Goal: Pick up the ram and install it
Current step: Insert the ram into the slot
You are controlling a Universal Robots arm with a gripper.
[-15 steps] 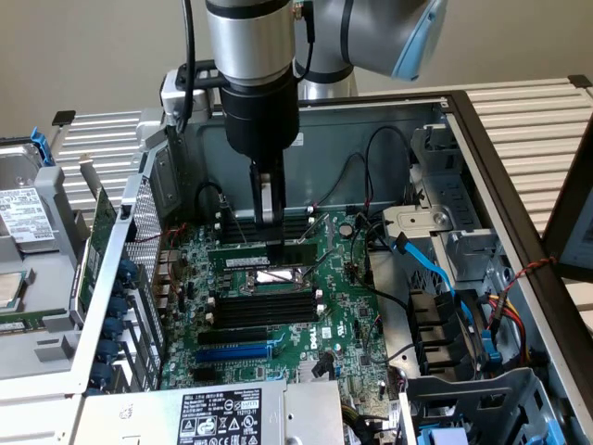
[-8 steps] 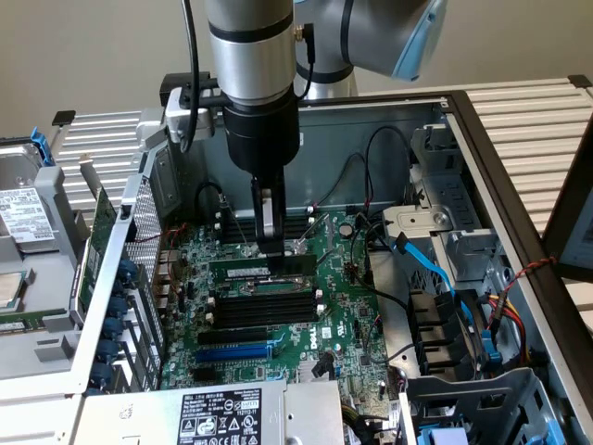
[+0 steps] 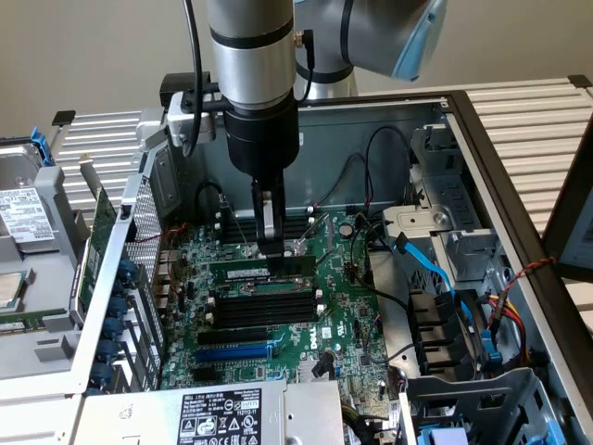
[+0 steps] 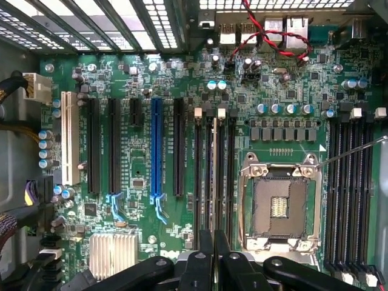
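Open computer case (image 3: 371, 116): contains motherboard (image 3: 345, 311). Gripper (image 3: 271, 248), fingers drawn close, clamps the ram (image 3: 289, 268), which lies along the black memory slots (image 3: 259, 313). Wrist view: ram edge-on among the slots, beside CPU socket (image 4: 282, 200). Exterior view: blue cables (image 3: 432, 265).

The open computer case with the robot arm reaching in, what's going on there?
A robot arm's tool grips the ram, a long thin green circuit-board stick with a white label, lengthwise over the long black memory slots on the green motherboard inside the grey metal computer case. The stick is held above the slots; it is not yet pushed in.
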